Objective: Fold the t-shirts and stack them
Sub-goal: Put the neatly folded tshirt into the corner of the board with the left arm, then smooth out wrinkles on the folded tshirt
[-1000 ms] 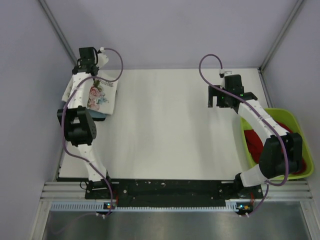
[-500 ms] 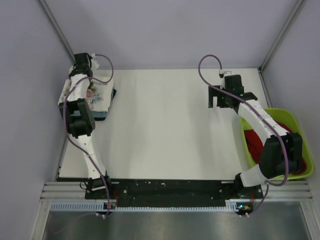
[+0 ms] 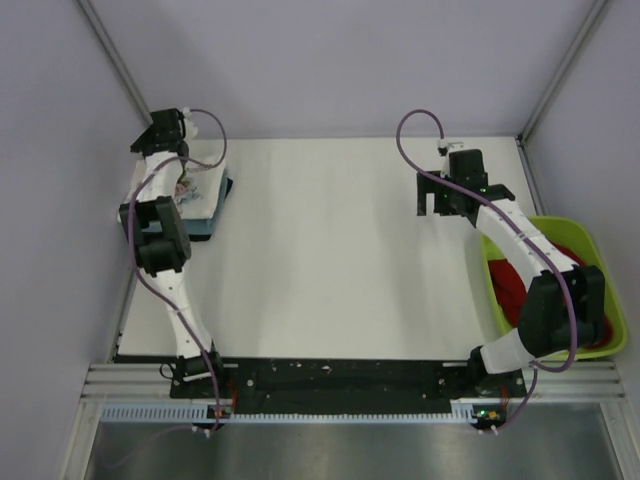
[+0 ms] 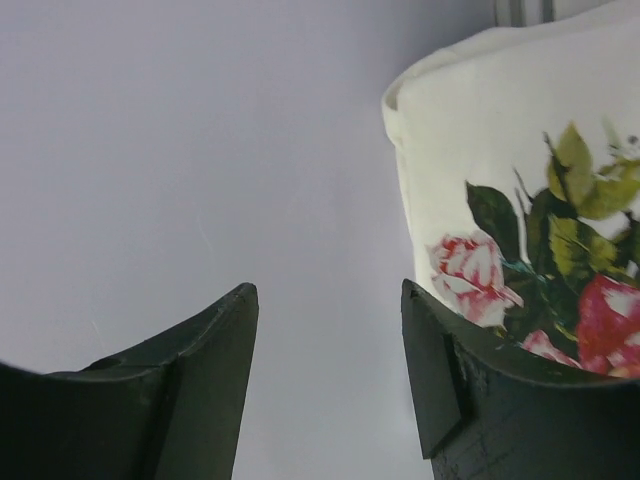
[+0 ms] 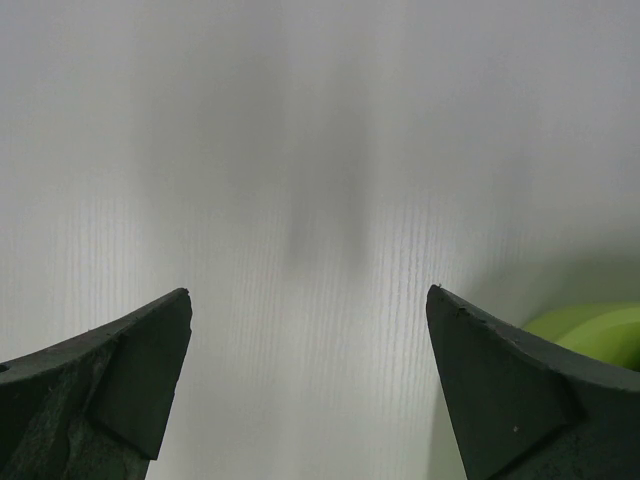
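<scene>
The t-shirts lie as a folded stack at the table's far left. The white floral t-shirt (image 3: 200, 186) is on top. A blue-grey t-shirt (image 3: 203, 227) shows at the stack's near edge and a black t-shirt (image 3: 228, 185) at its right edge. My left gripper (image 3: 160, 134) sits at the stack's far-left corner. In the left wrist view the left gripper (image 4: 330, 300) is open with nothing between its fingers, and the floral t-shirt (image 4: 510, 140) lies just right of it. My right gripper (image 3: 431, 197) (image 5: 310, 300) hangs open over bare table.
A lime-green bin (image 3: 600, 255) (image 5: 595, 328) stands at the table's right edge with red cloth (image 3: 520, 285) in it. The right arm reaches past it. Grey walls close in at the left, back and right of the white table (image 3: 330, 250).
The left gripper has opened and let go of the floral t-shirt, which has dropped flat onto the stack. The left arm has shifted left. The right arm has not moved.
</scene>
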You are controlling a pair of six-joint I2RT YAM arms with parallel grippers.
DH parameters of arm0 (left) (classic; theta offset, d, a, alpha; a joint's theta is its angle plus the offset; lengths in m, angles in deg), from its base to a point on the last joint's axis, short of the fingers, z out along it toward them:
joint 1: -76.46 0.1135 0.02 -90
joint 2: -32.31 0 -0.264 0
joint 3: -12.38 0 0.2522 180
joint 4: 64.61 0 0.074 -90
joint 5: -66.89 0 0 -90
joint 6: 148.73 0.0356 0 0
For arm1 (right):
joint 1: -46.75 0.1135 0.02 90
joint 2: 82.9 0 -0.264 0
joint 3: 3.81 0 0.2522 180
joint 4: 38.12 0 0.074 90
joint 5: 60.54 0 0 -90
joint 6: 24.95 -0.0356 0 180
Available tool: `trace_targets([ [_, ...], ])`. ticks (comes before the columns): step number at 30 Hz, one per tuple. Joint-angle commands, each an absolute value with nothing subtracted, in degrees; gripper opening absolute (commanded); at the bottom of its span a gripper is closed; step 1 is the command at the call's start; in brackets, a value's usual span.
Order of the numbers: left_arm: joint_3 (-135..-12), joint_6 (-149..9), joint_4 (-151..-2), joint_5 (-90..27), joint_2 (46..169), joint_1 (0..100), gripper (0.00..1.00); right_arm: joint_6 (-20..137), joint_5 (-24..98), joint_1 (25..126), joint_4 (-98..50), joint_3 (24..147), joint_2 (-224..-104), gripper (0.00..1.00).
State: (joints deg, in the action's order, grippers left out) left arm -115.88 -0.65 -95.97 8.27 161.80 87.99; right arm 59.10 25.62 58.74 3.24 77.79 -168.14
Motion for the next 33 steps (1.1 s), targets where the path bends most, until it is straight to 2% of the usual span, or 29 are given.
trace_targets([
  [1,-111.44,-4.76,-96.2,8.27,153.53,84.47,0.63,59.6,25.77,58.97,2.62,77.98,-165.7,0.99],
  [5,-100.2,-9.06,-101.56,3.01,145.01,79.03,0.63,59.43,26.03,59.05,2.62,77.98,-165.35,0.99],
  [11,-93.15,-19.52,-114.65,-4.82,140.07,72.52,0.61,58.55,27.88,59.05,2.36,77.54,-164.56,0.99],
  [20,-85.58,-23.14,-110.72,-0.17,141.11,71.1,0.62,58.02,29.28,58.96,2.18,77.28,-164.2,0.99],
  [23,-85.93,-22.96,-109.92,0.1,143.13,71.1,0.53,58.19,29.02,59.05,2.01,77.1,-163.94,0.99],
  [27,-85.67,-23.23,-111.32,0.27,143.75,71.1,0.34,58.28,28.67,59.05,2.1,76.93,-163.59,0.99],
  [29,-84.44,-23.4,-112.2,-1.21,142.88,71.1,0.32,58.28,28.75,59.05,2.01,76.93,-163.76,0.99],
  [33,-83.21,-24.1,-115.1,-4.73,141.47,71.1,0.35,58.2,29.19,59.05,1.92,76.84,-163.85,0.99],
])
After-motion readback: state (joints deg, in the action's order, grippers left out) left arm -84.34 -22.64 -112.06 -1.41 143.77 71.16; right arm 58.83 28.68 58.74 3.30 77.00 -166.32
